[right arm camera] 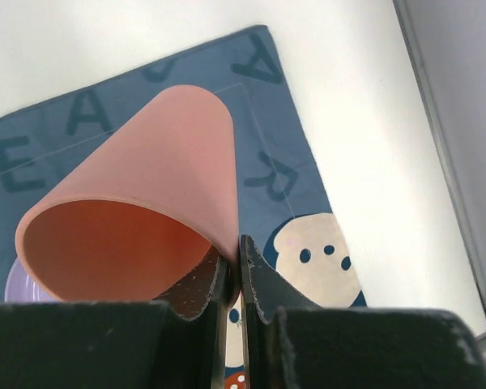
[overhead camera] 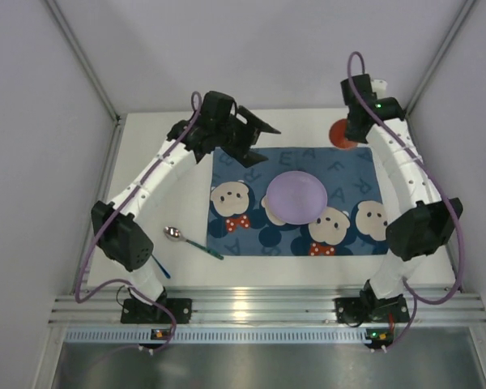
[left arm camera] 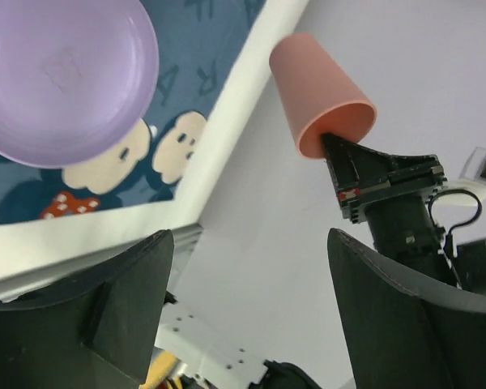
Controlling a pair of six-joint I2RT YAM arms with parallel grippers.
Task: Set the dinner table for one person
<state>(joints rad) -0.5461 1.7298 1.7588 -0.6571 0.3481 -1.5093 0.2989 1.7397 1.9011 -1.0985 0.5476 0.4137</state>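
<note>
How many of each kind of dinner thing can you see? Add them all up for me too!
Purple plate: 1
Pink cup: 1
Green-handled spoon: 1
Blue-handled utensil, partly hidden, kind unclear: 1
Blue placemat: 1
Total: 5

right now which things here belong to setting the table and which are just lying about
for the job: dinner table, cartoon-print placemat, purple plate, green-handled spoon, pink cup pinched by the right gripper, probably the half-hidden blue utensil handle

just there: aluminium rail, enclosure walls
</note>
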